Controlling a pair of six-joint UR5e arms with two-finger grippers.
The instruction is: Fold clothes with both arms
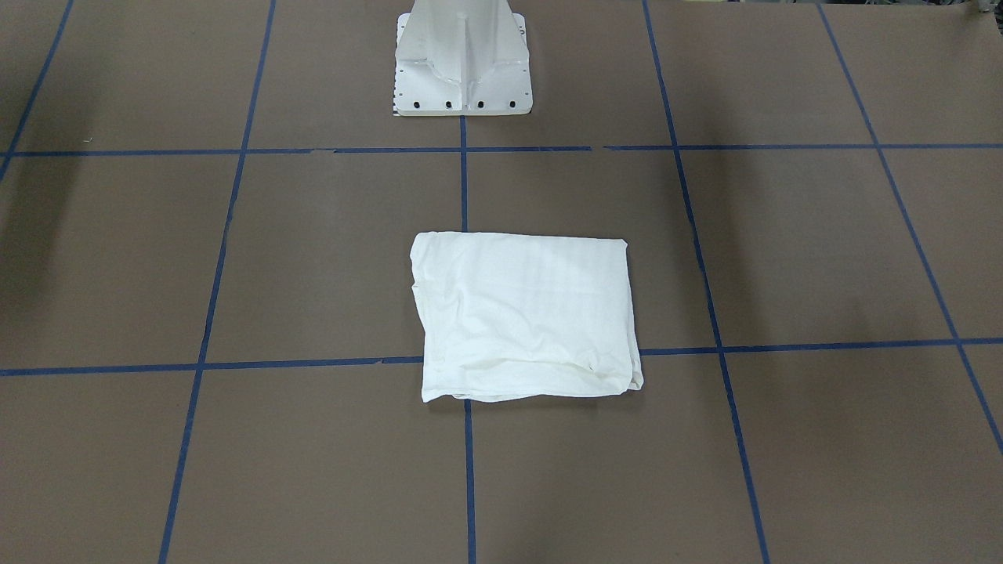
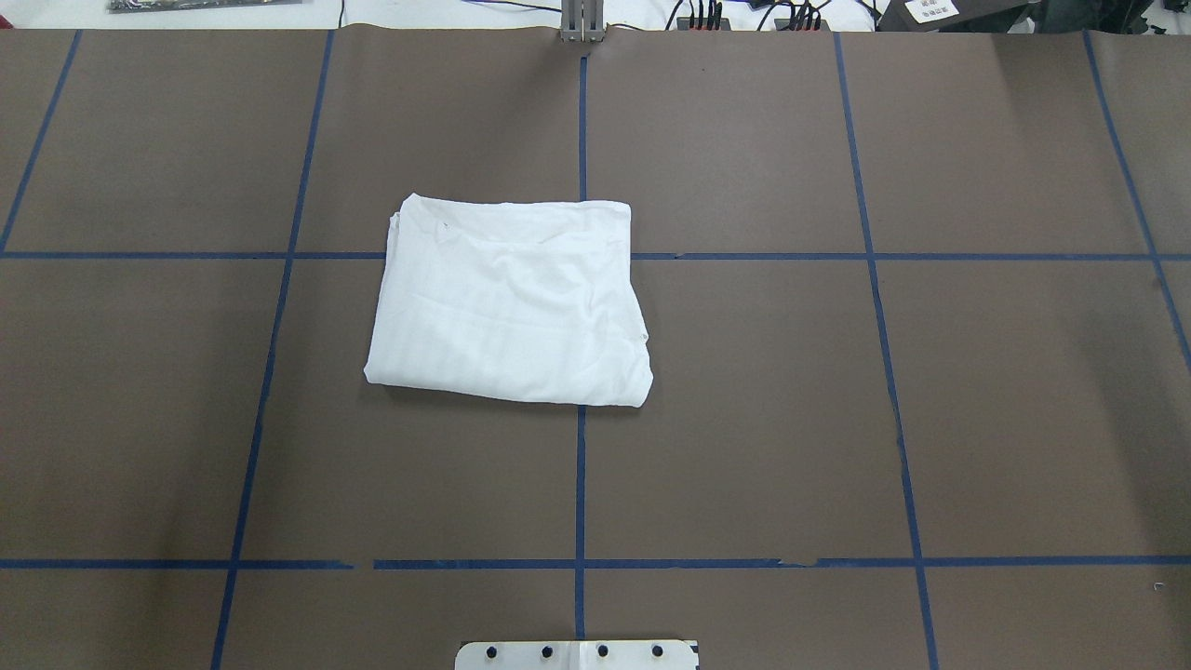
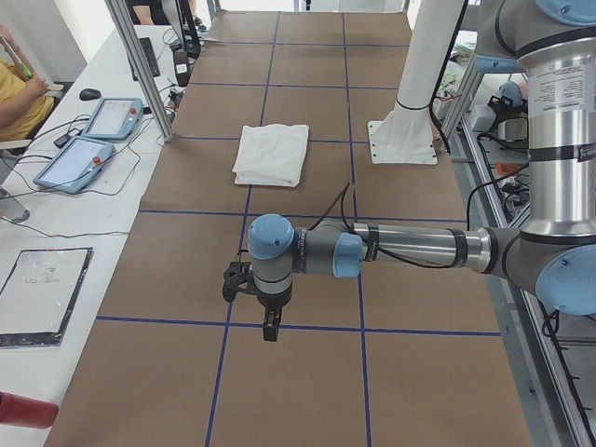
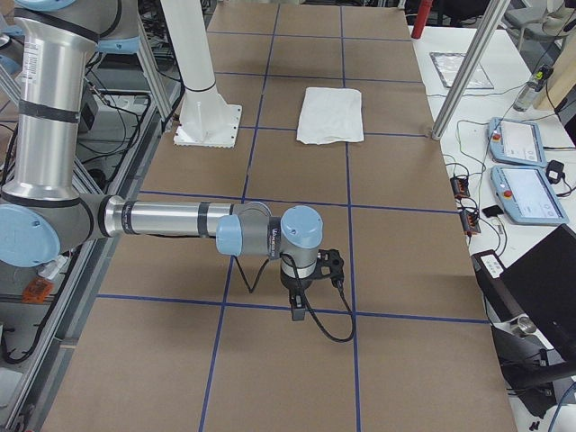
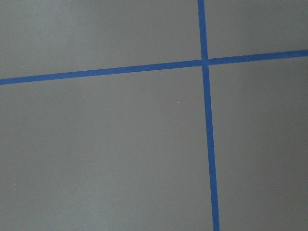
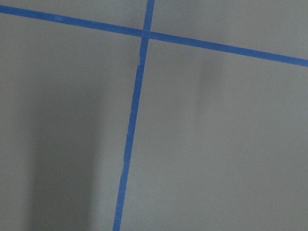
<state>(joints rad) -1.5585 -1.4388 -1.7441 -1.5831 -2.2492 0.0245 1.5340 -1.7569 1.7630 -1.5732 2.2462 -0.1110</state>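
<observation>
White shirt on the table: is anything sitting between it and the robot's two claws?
Nothing visible. The folded shirt lies flat on the brown table; only bare surface and blue tape lines separate it from the left gripper and right gripper. The white base stands off to the side.

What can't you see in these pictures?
Inside the folded shirt: its top layer covers it, every view.
Left gripper up close: only the left side view shows it, too small.
Right gripper: same, right side view only.
Person in yellow: cut off by left side view's edge.
</observation>
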